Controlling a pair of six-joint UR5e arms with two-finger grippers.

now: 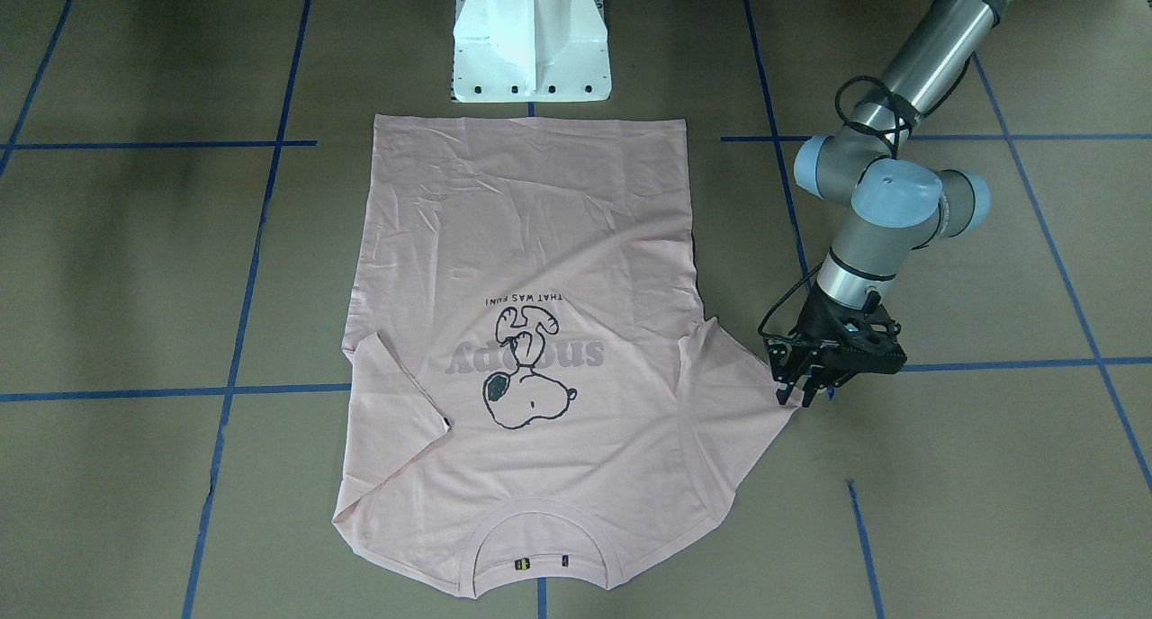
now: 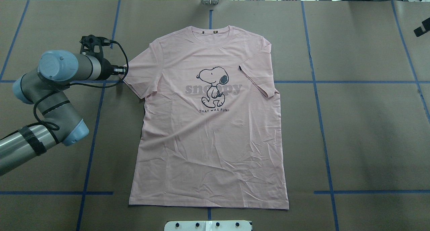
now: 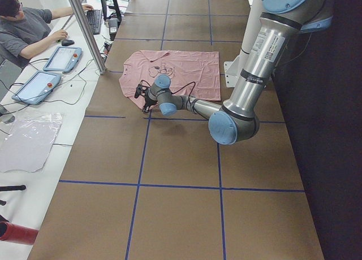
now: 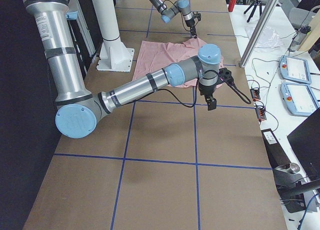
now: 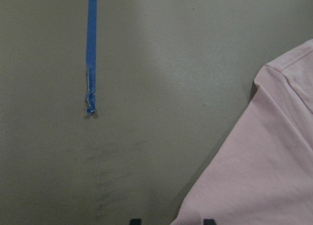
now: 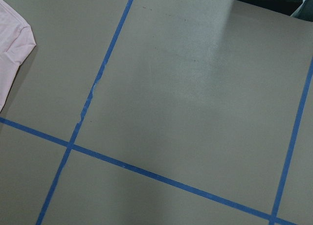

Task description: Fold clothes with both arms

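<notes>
- Across the table (image 2: pixel 362 130), you are seeing brown paper crossed by blue tape lines (image 2: pixel 369 82).
- Your pale pink Snoopy T-shirt (image 2: pixel 208 140) is lying flat and print-up in the middle, with its collar pointing away from the robot and its hem sitting near the white pedestal base (image 1: pixel 531 43).
- Your right arm (image 4: pixel 150 82) is reaching out over bare paper on the robot's right of the shirt.
- Your left arm (image 2: pixel 53 90) is bending in toward the spread sleeve (image 1: pixel 733 394) on its own side.
- Your other sleeve (image 2: pixel 258 76) is lying folded inward over the chest.
- Your left gripper (image 1: pixel 796 396) is pointing down at the spread sleeve's outer edge, and its fingertips (image 5: pixel 209 220) are standing spread apart with the hem running between them.
- Your right gripper (image 4: pixel 211 104) is hanging over the paper beside a tape line, apart from the shirt. You cannot tell whether its fingers are spread or pressed together.
</notes>
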